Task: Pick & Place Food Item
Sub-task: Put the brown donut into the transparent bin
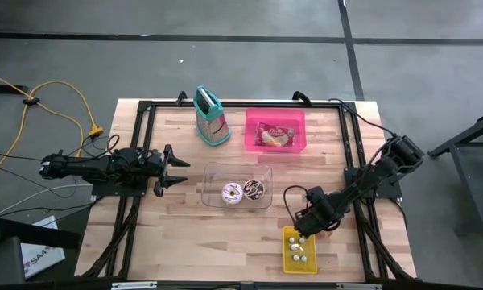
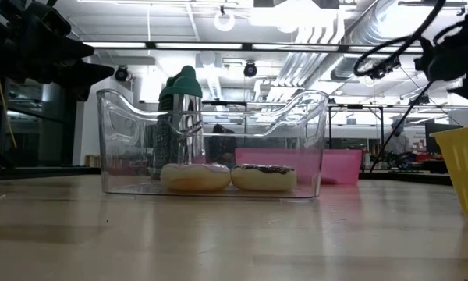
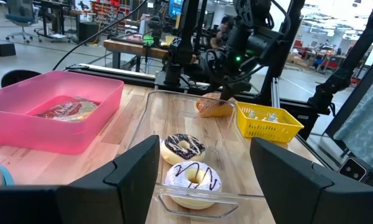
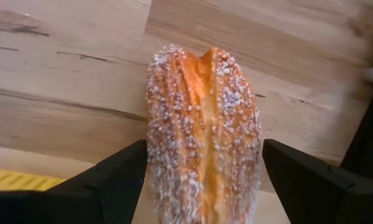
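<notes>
I had the right hand (image 4: 199, 180) positioned over a sugar-crusted pastry (image 4: 202, 137), its fingers spread wide and standing either side of the pastry with a gap visible on both flanks; nothing was pinched. In the high view this placed the right hand (image 1: 310, 219) at lower right of centre, just above the yellow basket (image 1: 299, 251). In the left wrist view the pastry (image 3: 214, 107) lay on the bench (image 1: 185, 234) beside that basket, right of the clear tub's (image 1: 217, 173) far end.

I judged the pastry light, soft and easily crushed. The sugar crust looked granular, so grip should be fair, though grains would shed under pressure. A split ran along its length; squeezing across that seam could collapse it. I judged the best hold to be at mid-length across the two flanks, closing only until contact.

The left hand (image 1: 171, 167) waited at the left of the high frame, fingers spread and holding nothing, facing the tub with its two doughnuts (image 1: 242, 192). A pink tray (image 1: 254, 121) sat at upper centre.
</notes>
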Robot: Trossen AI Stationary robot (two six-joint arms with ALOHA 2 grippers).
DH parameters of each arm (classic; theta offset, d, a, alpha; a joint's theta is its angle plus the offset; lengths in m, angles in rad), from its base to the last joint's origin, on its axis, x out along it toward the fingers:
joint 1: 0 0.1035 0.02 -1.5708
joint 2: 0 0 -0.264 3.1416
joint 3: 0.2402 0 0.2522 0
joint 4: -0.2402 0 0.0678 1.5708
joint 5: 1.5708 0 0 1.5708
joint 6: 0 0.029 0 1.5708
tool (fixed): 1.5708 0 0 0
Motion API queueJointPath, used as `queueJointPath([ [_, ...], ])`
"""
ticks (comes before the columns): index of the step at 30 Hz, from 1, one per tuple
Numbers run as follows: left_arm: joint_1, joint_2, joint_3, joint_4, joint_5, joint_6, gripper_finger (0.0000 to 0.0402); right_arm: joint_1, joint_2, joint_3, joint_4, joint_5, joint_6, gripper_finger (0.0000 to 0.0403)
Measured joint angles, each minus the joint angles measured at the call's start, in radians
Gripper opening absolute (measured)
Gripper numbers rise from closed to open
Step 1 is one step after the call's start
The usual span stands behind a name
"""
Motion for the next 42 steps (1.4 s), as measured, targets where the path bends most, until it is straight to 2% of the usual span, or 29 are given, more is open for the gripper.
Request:
queueJointPath([
  [18,0.000,0.000,0.000,0.000,0.000,0.000,0.0246,0.000,0.000,-0.090,0.138,-0.012,0.006,0.0305],
  [31,0.000,0.000,0.000,0.000,0.000,0.000,0.0246,0.000,0.000,-0.090,0.142,-0.026,0.017,0.0250],
  [42,0.000,0.000,0.000,0.000,0.000,0.000,0.0246,0.000,0.000,-0.090,0.142,-0.026,0.024,0.0232],
])
